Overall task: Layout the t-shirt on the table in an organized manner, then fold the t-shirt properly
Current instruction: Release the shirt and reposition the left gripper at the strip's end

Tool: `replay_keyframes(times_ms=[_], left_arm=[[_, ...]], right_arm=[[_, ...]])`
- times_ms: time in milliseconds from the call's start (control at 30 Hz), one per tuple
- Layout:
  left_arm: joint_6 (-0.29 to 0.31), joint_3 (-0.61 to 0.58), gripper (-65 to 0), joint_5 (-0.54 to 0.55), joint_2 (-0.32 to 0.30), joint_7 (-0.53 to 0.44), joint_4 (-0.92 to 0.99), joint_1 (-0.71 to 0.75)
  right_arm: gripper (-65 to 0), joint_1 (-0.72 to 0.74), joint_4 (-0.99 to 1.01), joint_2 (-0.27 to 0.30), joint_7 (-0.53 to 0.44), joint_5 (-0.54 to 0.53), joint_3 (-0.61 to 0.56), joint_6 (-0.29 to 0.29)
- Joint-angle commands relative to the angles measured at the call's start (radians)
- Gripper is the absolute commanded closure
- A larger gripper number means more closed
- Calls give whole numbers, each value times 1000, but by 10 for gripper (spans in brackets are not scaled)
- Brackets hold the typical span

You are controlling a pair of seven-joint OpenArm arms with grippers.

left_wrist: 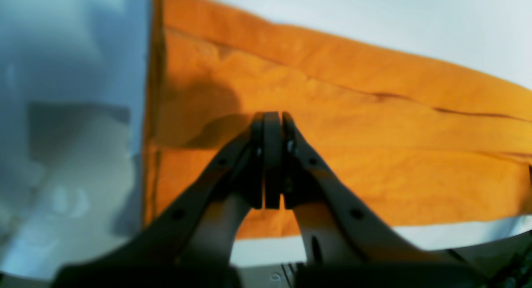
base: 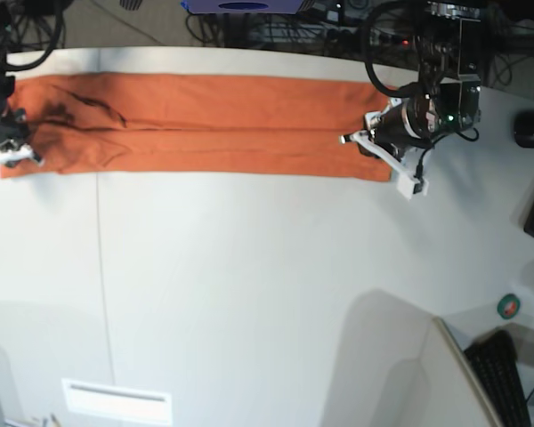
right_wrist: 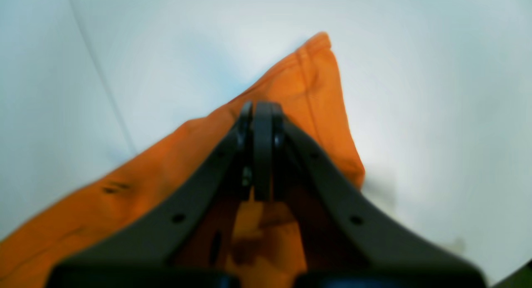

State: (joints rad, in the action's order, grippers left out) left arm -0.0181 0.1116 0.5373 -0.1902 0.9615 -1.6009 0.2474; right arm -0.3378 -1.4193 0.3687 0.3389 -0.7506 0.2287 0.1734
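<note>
A: As the base view lists it, how many cloths?

B: One. The t-shirt (base: 196, 124), orange, folded into a long narrow band across the top of the frame, on the table (base: 249, 285). One lengthwise crease runs along its middle.

A: Tables?

B: One, white, with a single thin seam line at the left of the frame.

A: Grippers?

B: Two. The left gripper (base: 367, 140) sits at the upper right of the base frame, over the band's right end. In its wrist view the left gripper (left_wrist: 272, 117) has its jaws pressed together; whether cloth is pinched between them I cannot tell, though the t-shirt (left_wrist: 353, 126) lies directly under the tips.

A: And the other?

B: The right gripper (base: 9, 142) is at the upper left edge, on the band's left end. Its wrist view shows the right gripper (right_wrist: 262, 109) likewise clenched, above a corner of the t-shirt (right_wrist: 316, 80); a grasp is not discernible.

A: Sundries?

B: One keyboard (base: 503, 378), lower right corner.
</note>
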Motion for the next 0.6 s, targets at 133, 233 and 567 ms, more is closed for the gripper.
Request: replay_keyframes(times_ms=[133,233,567], left_arm=[[5,-2,0,10,-5,-88,132,-41],[5,-33,0,10,-9,-95,196,-92],[2,-88,0,11,-9,-62,156,-193]], right_arm=[[0,99,182,23,-21,6,-21,-5],[0,153,288,26,-24,7,-21,-5],[0,151,140,43,-22,7,-10,-5]])
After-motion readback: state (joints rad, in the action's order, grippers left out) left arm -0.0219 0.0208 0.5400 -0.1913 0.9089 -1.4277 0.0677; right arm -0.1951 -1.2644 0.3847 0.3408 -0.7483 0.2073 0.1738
